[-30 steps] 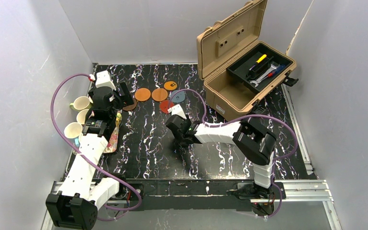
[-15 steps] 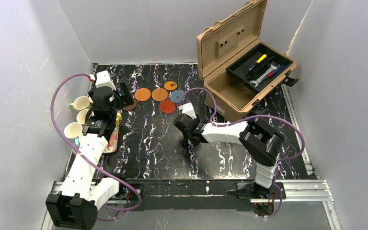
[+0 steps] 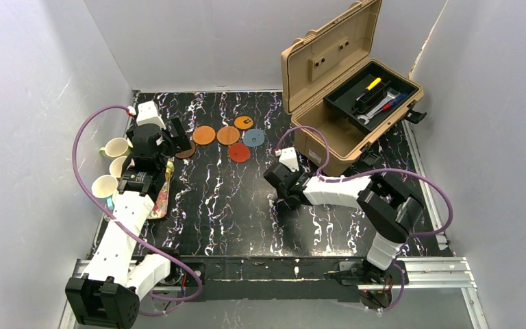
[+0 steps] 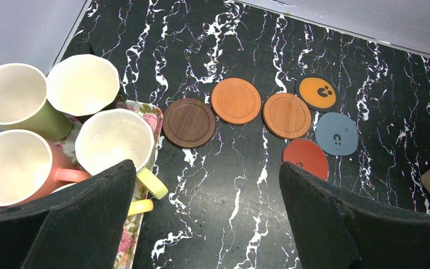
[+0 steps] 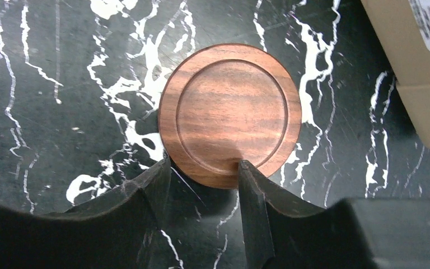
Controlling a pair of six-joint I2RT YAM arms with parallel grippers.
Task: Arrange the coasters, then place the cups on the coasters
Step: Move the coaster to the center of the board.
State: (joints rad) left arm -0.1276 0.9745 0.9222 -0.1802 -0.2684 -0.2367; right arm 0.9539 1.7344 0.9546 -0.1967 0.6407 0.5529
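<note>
The right tool has swung toward the worktop's right edge, away from the row of flat round coasters. A dark brown round wooden coaster sits at its half-closed fingers; I cannot tell whether it is gripped. Arranging is probably unfinished. The left tool gapes empty.

The table is black marble veined in white. One coaster is dark brown wood, two orange-brown coasters match, the orange coaster bears a dark mark, and there is a grey-blue coaster and a red coaster. Cups are cream inside — green cup, pink cup, yellow-handled cup. The tray is floral; the grained coaster is reddish-brown — the toolbox tan.
</note>
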